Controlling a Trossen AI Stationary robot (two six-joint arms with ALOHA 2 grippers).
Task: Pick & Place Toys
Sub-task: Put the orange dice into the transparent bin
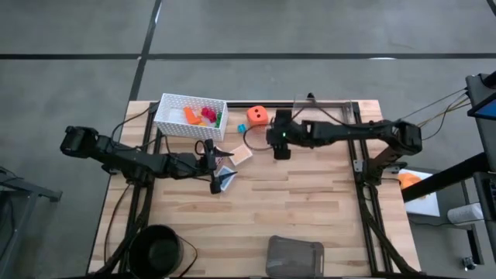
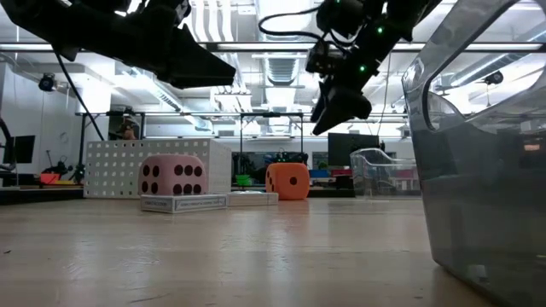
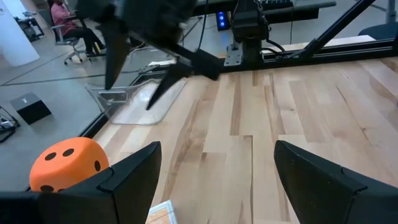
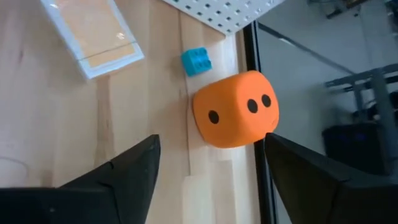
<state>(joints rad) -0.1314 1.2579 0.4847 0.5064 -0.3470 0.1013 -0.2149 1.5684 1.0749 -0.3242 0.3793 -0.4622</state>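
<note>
Orange die (image 1: 257,115) sits on the table near the far edge, just right of the white perforated basket (image 1: 172,115). In the right wrist view the die (image 4: 236,117) shows two dots on one face and one on another, and it is free, nothing touching it. A teal brick (image 4: 196,61) lies just beside it, between the die and the basket corner. The peach card (image 4: 98,35) lies flat on the wood a bit further from the die.

In the low view we see the pink die (image 2: 173,175) in front of the basket, standing just behind a flat card (image 2: 182,203). The orange die (image 2: 287,182) stands to its right, apart from it. Inside the basket we make out orange, red and green bricks (image 1: 201,116); we can't tell them apart any finer than that.

Right gripper (image 1: 280,146) hovers above the table just beside the orange die, fingers spread wide, holding nothing. In its wrist view the die sits ahead of the gap between the two fingers (image 4: 127,174).

Left gripper (image 1: 215,172) hangs over the cards near table centre, in front of the basket. Its fingers (image 3: 134,174) are also wide apart and empty. Its wrist view catches the orange die off to one side and the right arm further off.

A grey tray (image 1: 294,257) sits at the near edge, a dark round object (image 1: 159,249) at the near left corner.
</note>
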